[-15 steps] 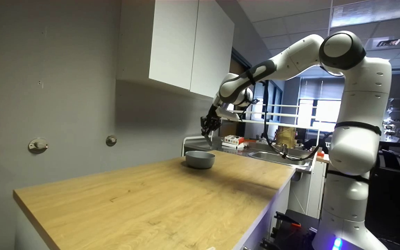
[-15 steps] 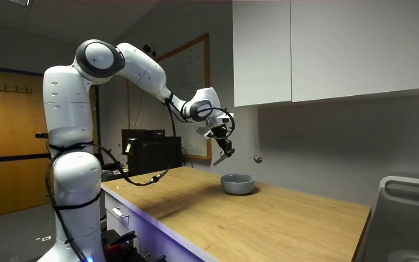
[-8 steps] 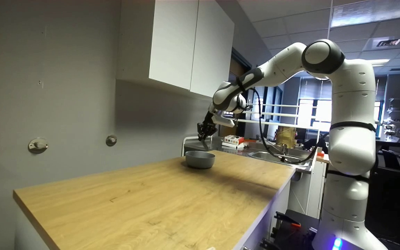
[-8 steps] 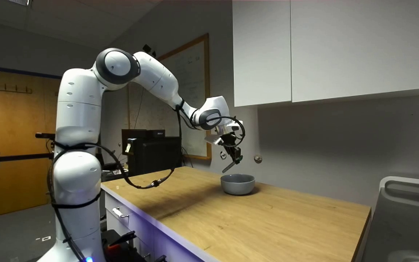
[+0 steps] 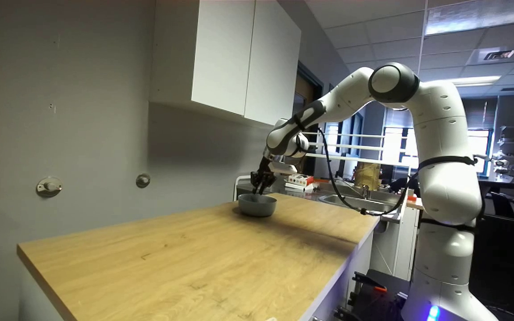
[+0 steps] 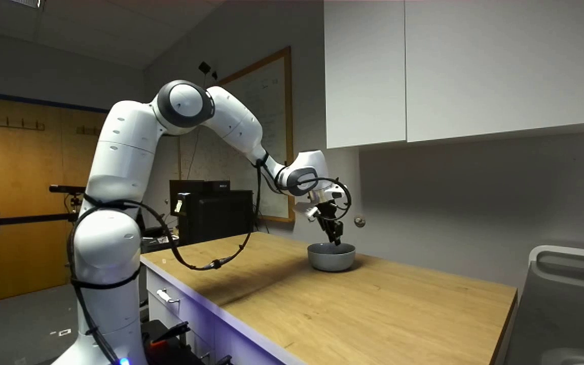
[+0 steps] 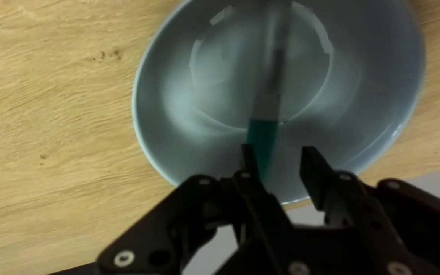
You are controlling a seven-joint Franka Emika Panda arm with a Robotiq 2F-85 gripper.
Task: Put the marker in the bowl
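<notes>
The small grey bowl [image 5: 257,206] stands upright on the wooden counter; it also shows in an exterior view [image 6: 331,259] and fills much of the wrist view [image 7: 178,95]. My gripper [image 7: 279,154] points down over the bowl, fingertips near rim height in both exterior views [image 5: 259,189] [image 6: 336,241]. Its fingers are apart, with a gap between them. The marker, grey with a green end [image 7: 262,133], is blurred and lies over the bowl's inside in the wrist view, its green end beside one fingertip. I cannot tell whether it touches the bowl. In the exterior views it is hidden or too small to make out.
The wooden counter [image 5: 185,254] runs along a grey wall. White cabinets [image 5: 225,58] hang above its back. A sink [image 5: 355,201] and a small box [image 5: 300,179] are beyond its far end. A black cable [image 6: 211,263] hangs from the arm.
The arm has come down and the gripper has gone from above the bowl to its rim. The marker, earlier sticking out of the shut fingers, is loose and the fingers have opened.
</notes>
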